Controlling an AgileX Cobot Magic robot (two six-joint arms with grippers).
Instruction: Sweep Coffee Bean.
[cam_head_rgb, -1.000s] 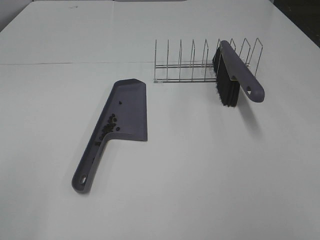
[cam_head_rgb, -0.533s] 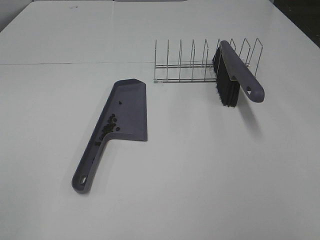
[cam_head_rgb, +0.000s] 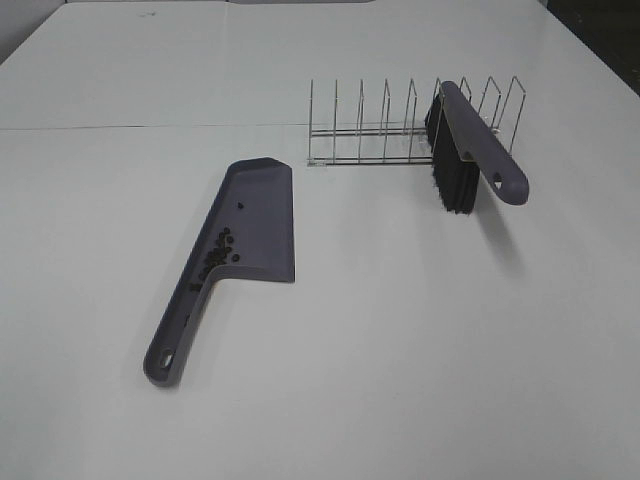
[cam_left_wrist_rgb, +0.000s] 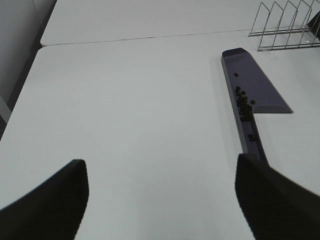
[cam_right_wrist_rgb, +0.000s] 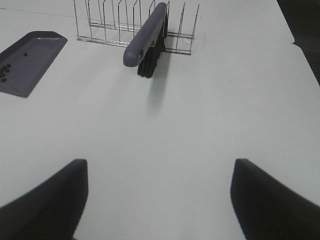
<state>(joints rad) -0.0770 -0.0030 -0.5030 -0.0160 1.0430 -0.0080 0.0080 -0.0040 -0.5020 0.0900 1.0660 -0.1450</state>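
A grey plastic dustpan (cam_head_rgb: 255, 215) with a long, flat handle lies on the white table (cam_head_rgb: 400, 340), its open lip turned toward the table's right edge and its handle running toward the near left corner. The coffee beans (cam_head_rgb: 216, 254), small dark roundish pieces, sit inside this pan: most are bunched against its raised left wall where the tray narrows into the handle, a few have slid into the handle channel, and one lies alone farther up the tray. No bean shows on the bare tabletop. Toward the far right of the table stands a thin wire rack (cam_head_rgb: 380, 125) with a row of upright loops, and a grey-handled hand brush with black bristles (cam_head_rgb: 470, 150) leans in it, bristles down and handle sloping toward the near right. The dustpan and the rack are apart, the pan's far corner lying near the rack's left end. The left gripper (cam_left_wrist_rgb: 162, 200) hangs above open tabletop near the pan's handle, its two dark fingers spread wide with nothing between them. The right gripper (cam_right_wrist_rgb: 160, 200) is likewise spread wide and empty, well short of the brush.
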